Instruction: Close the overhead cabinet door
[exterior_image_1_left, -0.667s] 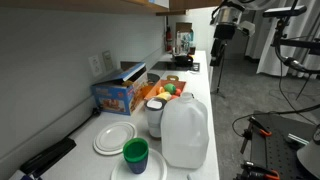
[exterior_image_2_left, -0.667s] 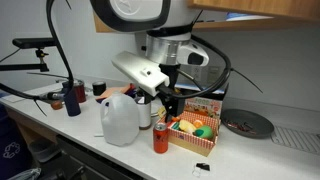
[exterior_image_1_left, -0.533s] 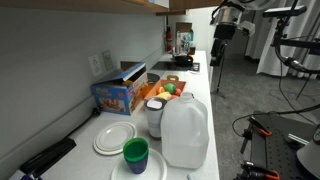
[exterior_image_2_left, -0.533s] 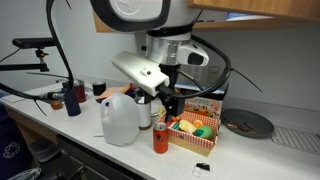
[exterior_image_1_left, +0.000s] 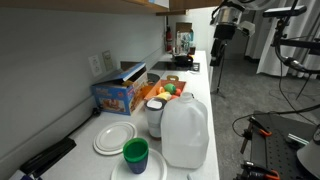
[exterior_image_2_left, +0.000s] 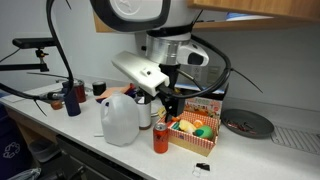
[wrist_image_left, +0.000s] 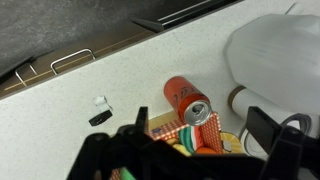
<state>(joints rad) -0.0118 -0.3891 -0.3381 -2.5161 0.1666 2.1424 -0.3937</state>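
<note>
Hovering claw (wrist_image_left: 198, 142), spread wide, above red can (wrist_image_left: 187, 98)

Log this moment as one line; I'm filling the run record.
fingers: open, empty | below: soda can, counter | cabinets: not touched

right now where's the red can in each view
Exterior view: the red can stands near the counter's front edge, just right of the jug.
Exterior view: the can is not seen; the jug fills the foreground.
Wrist view: the can is at centre, with the jug at top right.
Shared landmark: the jug.
</note>
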